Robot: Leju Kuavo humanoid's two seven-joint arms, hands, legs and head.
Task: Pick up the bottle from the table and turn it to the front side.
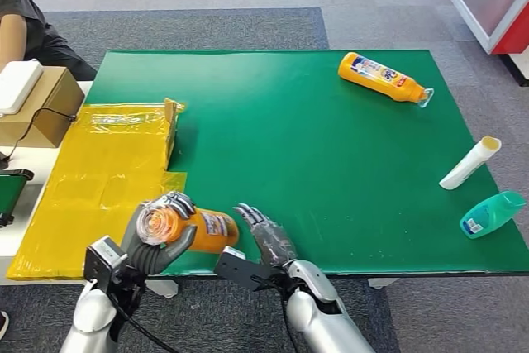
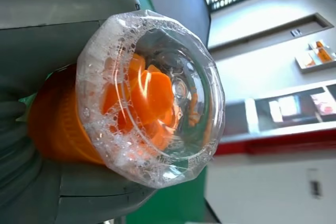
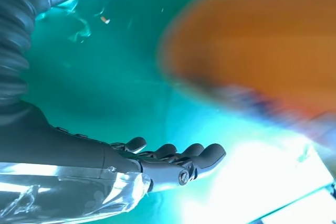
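My left hand [image 1: 153, 241] grips an orange bottle [image 1: 199, 229] near the table's front edge, holding it on its side with its clear foamy cap pointing left. Up close, the left wrist view shows that bottle [image 2: 146, 98] with my thumb and fingers [image 2: 59, 35] wrapped round its orange body. Just to its right my right hand [image 1: 265, 237] is open, fingers stretched out, not touching the bottle. In the right wrist view those fingers [image 3: 174, 156] lie flat over the green mat, with the orange bottle [image 3: 253, 45] blurred beyond them.
A second orange bottle [image 1: 383, 77] lies at the far right of the green mat [image 1: 312, 146]. A white tube [image 1: 469, 163] and a teal bottle [image 1: 492, 213] lie at the right edge. A yellow-wrapped box [image 1: 106, 171] is on the left, a person's arm [image 1: 12, 39] beyond it.
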